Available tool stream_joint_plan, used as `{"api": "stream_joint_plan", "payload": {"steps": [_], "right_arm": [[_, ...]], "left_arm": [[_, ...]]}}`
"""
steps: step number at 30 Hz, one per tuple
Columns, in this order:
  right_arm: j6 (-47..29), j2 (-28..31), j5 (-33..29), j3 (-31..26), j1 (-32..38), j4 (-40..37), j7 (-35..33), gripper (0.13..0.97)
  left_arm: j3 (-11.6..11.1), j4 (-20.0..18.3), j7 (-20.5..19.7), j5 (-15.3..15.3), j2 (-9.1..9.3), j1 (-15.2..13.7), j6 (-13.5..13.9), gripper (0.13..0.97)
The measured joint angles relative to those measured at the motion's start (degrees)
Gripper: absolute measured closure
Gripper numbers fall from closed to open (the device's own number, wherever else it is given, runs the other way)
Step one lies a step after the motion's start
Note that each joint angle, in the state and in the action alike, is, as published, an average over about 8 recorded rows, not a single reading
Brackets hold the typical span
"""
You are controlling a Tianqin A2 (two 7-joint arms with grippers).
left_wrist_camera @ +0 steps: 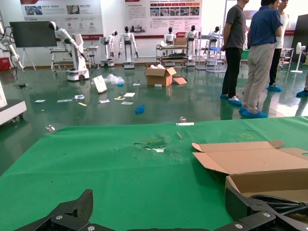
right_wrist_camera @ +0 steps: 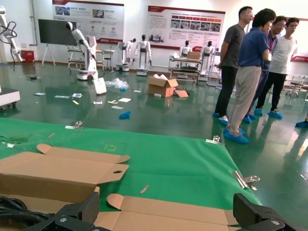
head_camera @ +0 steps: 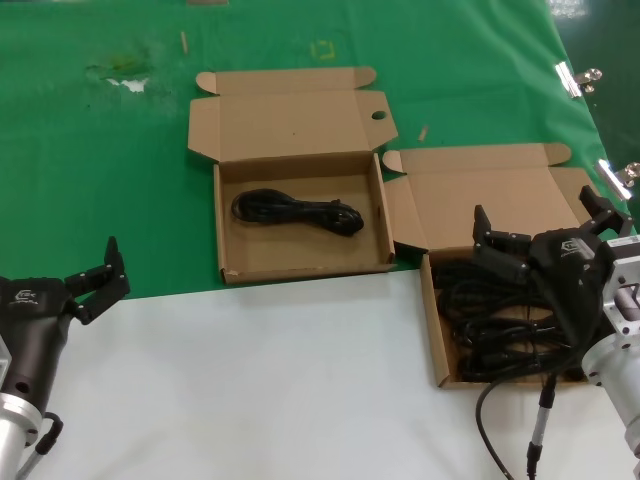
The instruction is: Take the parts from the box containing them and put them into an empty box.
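Two brown cardboard boxes lie open with their lids folded back. The middle box (head_camera: 300, 262) holds one coiled black cord (head_camera: 297, 212). The right box (head_camera: 432, 330) holds several black cords (head_camera: 490, 325). My right gripper (head_camera: 535, 208) is open and empty, just above the right box's cords and its lid (right_wrist_camera: 192, 211). My left gripper (head_camera: 105, 272) is open and empty at the near left, well away from both boxes. In the left wrist view, that gripper (left_wrist_camera: 161, 208) hangs over green cloth, with the middle box (left_wrist_camera: 260, 163) off to one side.
A green cloth (head_camera: 100, 150) covers the far table and bare white surface (head_camera: 250, 380) the near part. Metal clips (head_camera: 572, 78) hold the cloth at the right edge. My own thin cable (head_camera: 540, 420) hangs by the right arm. People (right_wrist_camera: 245, 72) stand beyond the table.
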Motion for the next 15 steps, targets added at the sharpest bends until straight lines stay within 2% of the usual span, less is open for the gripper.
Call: {"api": "stream_joint_plan", "payload": {"steps": [15], "right_arm": [[0.0,0.0,0.0,0.0,0.0,0.0,0.0,0.129]], "left_arm": [[0.0,0.0,0.0,0.0,0.0,0.0,0.0,0.132]]}}
